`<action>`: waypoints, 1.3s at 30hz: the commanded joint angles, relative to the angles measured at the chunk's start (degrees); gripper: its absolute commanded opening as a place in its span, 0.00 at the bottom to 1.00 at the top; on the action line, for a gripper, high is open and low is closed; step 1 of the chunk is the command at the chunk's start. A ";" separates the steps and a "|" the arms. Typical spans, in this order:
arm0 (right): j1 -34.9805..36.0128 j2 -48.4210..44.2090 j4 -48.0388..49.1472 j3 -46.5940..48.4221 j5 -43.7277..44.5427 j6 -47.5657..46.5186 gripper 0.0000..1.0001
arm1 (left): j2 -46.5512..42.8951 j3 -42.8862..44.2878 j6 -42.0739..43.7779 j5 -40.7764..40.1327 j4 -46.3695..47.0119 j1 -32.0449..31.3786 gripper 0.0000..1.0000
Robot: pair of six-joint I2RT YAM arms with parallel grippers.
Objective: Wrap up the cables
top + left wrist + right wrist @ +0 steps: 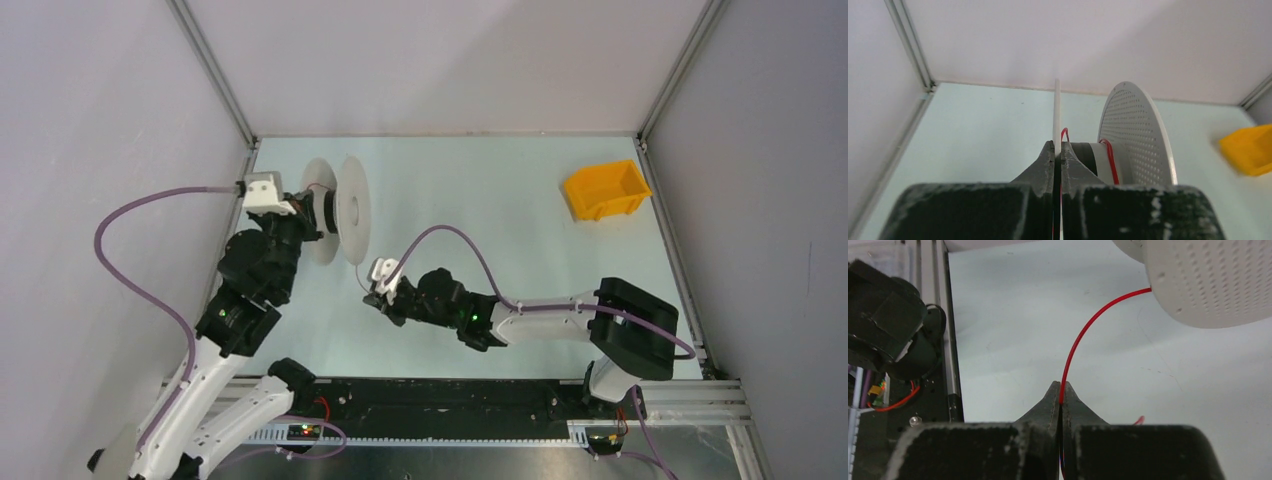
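winding step, i judge: the left gripper point(1058, 150) clamps a flange of the one spool point(352, 205) near the table's far left corner, and the right gripper point(1061, 390) pinches the one thin red cable point(1080, 335) leading from it. next calls for looping the strand round the hub, kept taut. one yellow bin point(605, 190) sits by the far right corner.

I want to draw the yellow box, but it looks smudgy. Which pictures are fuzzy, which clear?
Left wrist view: the yellow bin at the right edge is smeared, and the near body of the left gripper is fuzzy; the spool looks crisp. Right wrist view: the cable is sharp. Top view: the bin is clear.
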 commanded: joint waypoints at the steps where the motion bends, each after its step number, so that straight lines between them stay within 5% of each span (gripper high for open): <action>1: 2.55 -2.55 -7.41 3.92 7.58 -8.20 0.00 | 1.08 0.63 14.07 -9.86 4.95 -6.08 0.00; 15: 2.60 -4.86 -1.95 5.28 26.11 -19.25 0.04 | 0.40 -5.72 25.40 -12.91 -4.97 -11.98 0.00; 22: 2.37 -4.90 3.23 7.17 33.02 -28.63 0.08 | 1.40 -7.11 25.46 -8.06 -8.08 -12.35 0.00; 39: -1.69 -6.58 2.54 8.25 31.42 -27.96 0.09 | 2.70 -5.40 23.45 -2.52 -12.09 -12.45 0.00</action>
